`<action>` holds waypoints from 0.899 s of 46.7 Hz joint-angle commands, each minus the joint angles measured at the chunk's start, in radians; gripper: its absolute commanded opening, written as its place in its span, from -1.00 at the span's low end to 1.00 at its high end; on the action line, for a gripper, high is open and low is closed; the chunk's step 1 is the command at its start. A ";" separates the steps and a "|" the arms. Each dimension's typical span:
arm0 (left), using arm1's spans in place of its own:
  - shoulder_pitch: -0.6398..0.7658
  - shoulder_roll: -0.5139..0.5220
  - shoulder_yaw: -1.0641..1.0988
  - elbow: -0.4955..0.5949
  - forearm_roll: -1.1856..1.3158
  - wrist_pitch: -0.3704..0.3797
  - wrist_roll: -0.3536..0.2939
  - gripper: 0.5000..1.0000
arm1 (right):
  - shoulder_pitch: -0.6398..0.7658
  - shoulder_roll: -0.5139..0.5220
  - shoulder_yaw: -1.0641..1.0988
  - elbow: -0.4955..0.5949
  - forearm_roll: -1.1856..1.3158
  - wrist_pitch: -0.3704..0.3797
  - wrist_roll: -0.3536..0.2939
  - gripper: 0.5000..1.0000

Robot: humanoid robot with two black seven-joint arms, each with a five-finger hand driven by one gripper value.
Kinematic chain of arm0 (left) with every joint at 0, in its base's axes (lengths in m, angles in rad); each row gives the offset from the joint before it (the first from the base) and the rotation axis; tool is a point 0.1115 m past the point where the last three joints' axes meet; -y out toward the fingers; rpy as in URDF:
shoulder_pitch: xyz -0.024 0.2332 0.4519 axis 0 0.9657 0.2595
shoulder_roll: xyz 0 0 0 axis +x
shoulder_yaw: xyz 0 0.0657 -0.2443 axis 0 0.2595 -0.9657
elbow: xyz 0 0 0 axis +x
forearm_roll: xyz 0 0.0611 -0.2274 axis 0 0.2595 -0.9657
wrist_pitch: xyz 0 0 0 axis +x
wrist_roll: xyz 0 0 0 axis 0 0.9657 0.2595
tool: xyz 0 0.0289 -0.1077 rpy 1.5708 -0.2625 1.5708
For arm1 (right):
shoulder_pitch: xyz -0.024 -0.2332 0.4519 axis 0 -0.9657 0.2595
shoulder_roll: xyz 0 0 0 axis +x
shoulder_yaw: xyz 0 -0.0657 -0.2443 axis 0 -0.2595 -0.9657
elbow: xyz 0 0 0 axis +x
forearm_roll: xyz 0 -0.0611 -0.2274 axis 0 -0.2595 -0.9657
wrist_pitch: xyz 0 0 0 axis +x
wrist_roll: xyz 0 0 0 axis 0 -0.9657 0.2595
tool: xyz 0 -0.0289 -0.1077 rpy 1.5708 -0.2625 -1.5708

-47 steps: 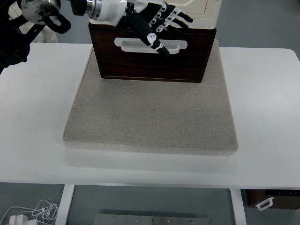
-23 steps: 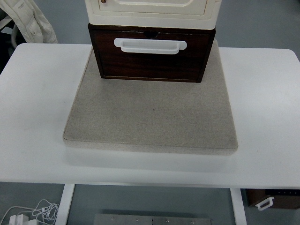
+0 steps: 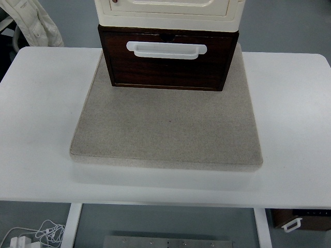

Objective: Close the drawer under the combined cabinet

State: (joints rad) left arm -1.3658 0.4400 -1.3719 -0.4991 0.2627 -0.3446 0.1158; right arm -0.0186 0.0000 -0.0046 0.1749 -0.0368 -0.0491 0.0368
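The combined cabinet stands at the far edge of a beige mat (image 3: 166,129). Its cream upper part (image 3: 168,13) sits on a dark wooden drawer (image 3: 168,70) with a white handle (image 3: 166,49). The drawer front lies nearly flush under the cream part, jutting only slightly toward me. Neither robot hand shows in the top view.
The mat lies on a white table (image 3: 41,119). A white garment (image 3: 33,23) hangs at the upper left behind the table. Cables and a plug (image 3: 31,237) lie on the floor at the lower left, and a dark box (image 3: 300,219) sits below the table's right side.
One second ago the left hand lay over the drawer handle, its arm coming in from the upper left. It has since withdrawn out of view. The drawer looks unmoved.
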 commanded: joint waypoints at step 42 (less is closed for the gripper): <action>0.240 -0.176 0.063 0.275 -0.138 0.087 -0.031 1.00 | 0.000 0.000 -0.003 0.000 -0.003 0.002 0.000 0.81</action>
State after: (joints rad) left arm -1.1436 0.2739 -1.3083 -0.2234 0.1552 -0.2402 0.0851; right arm -0.0179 0.0000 -0.0047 0.1749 -0.0411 -0.0479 0.0368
